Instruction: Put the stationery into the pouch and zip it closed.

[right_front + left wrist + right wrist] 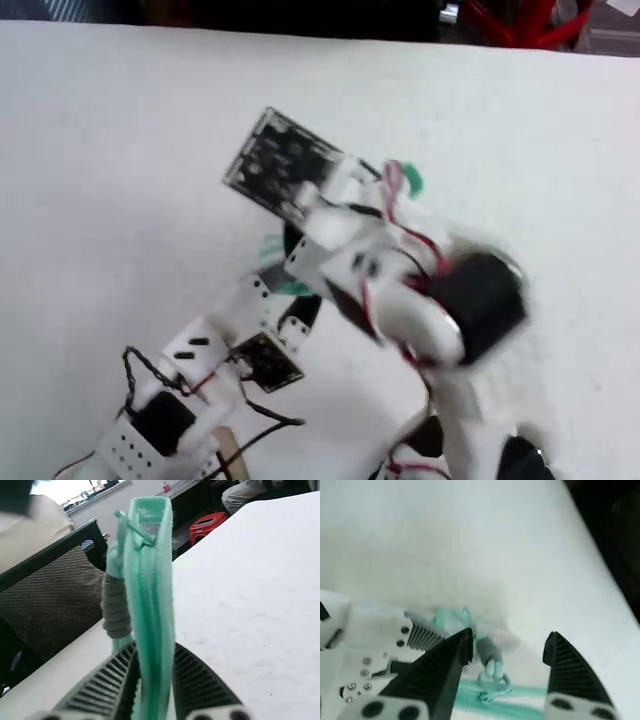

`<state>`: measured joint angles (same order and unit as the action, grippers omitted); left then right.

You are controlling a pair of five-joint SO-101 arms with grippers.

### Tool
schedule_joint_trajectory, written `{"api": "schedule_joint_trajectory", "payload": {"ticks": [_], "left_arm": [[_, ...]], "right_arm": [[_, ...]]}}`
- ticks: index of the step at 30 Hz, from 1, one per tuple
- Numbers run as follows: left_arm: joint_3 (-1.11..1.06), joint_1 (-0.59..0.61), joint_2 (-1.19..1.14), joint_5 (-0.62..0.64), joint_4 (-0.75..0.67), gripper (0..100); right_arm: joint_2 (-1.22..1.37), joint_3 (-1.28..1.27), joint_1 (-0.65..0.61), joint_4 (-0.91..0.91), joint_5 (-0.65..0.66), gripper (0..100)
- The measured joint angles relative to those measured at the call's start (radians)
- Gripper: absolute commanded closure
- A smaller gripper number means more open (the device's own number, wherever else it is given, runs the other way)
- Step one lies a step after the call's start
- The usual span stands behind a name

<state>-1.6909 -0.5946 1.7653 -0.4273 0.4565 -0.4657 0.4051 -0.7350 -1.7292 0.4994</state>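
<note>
pouch (150, 630) status update, mint green one; it's pinched edge-on in my left claw (152, 655), both ribbed jaws closed flat against its sides, zip edge turned toward the wrist camera; it sits over the middle of the white table (260, 595), though i can't tell if its bottom edge touches the top

the zip (151, 580) runs along that edge, and the stretch i can see looks closed up; the slider seems to be at the far end, with the grey-wrapped pull (116, 610) hanging just beside it

my right claw (510, 640) is wide open, one black jaw on each side of that pull and its little green loop; not touching it as far as i can make out

so where are we? my guess is the packing part is over and this is the zipping part; whether the stationery is really inside i can't say, since the pouch only shows its edge and nothing peeks out; how much zip is left to run is also unclear, maybe a bit, maybe none; what remains, i reckon, is clamping the right claw on the pull, tugging it to the end stop while the left one holds firm, then letting go
</note>
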Motion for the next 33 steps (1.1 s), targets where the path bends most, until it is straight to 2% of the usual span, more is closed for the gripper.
{"api": "schedule_joint_trajectory", "payload": {"ticks": [4,8,12,16,24,26,28,30,33], "left_arm": [[0.0,-0.003,0.0,-0.003,0.002,98],[0.003,-0.003,0.0,-0.003,0.006,98],[0.002,-0.005,0.0,-0.003,0.006,98],[0.002,-0.005,0.0,-0.003,0.006,98],[0.0,-0.006,0.0,-0.003,0.006,98],[-0.002,-0.006,0.0,-0.003,0.006,98],[-0.002,-0.006,0.0,-0.003,0.006,98],[-0.003,-0.008,0.0,-0.003,0.008,98],[-0.005,-0.008,-0.002,-0.003,0.015,98]], "right_arm": [[0.137,0.018,-0.046,0.0,0.0,77.2],[0.292,-0.012,0.002,0.0,0.0,77.2],[0.29,-0.025,0.038,0.0,0.0,77.2],[0.258,-0.146,0.037,0.0,0.031,77.2],[0.172,-0.282,0.169,0.006,0.081,78.1],[0.17,-0.287,0.186,0.008,0.094,85.4],[0.169,-0.304,0.189,0.008,0.137,98.8],[0.169,-0.324,0.189,0.009,0.183,95.3],[0.169,-0.336,0.187,0.011,0.213,98.8]]}}
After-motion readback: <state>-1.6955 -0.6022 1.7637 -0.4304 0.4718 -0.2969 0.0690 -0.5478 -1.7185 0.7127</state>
